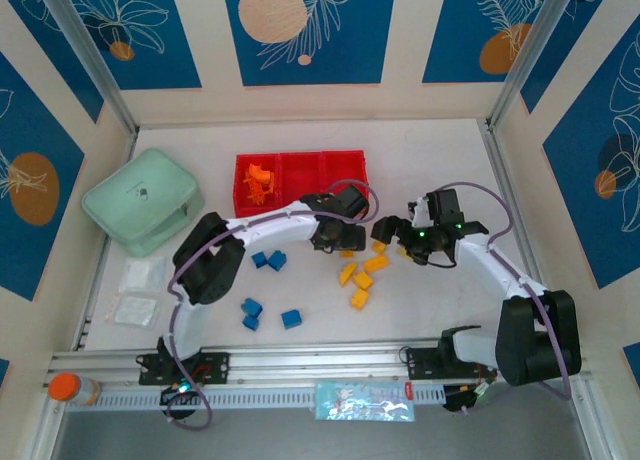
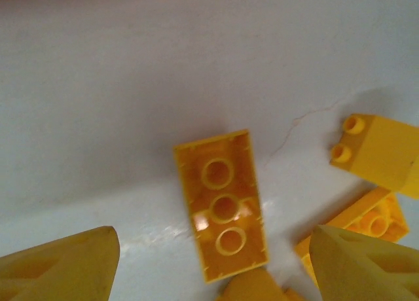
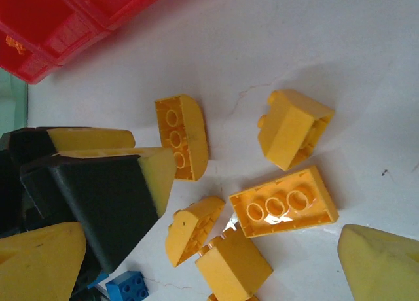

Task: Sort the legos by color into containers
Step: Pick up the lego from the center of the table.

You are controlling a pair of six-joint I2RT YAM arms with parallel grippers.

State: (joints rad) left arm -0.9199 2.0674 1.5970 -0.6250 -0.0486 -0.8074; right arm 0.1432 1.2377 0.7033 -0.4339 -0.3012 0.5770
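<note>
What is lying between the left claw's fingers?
An upturned yellow brick, lying loose and ungripped, as the left wrist view shows.

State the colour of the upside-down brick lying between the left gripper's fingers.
Yellow; the brick shows best in the left wrist view.

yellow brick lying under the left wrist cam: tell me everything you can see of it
The yellow brick is a glossy plastic rectangle lying flat on the white table, hollow underside up, with three round tubes in a row inside. It sits between the fingertips of the open left gripper, touching neither. Another yellow piece seems to meet its near end.
</note>
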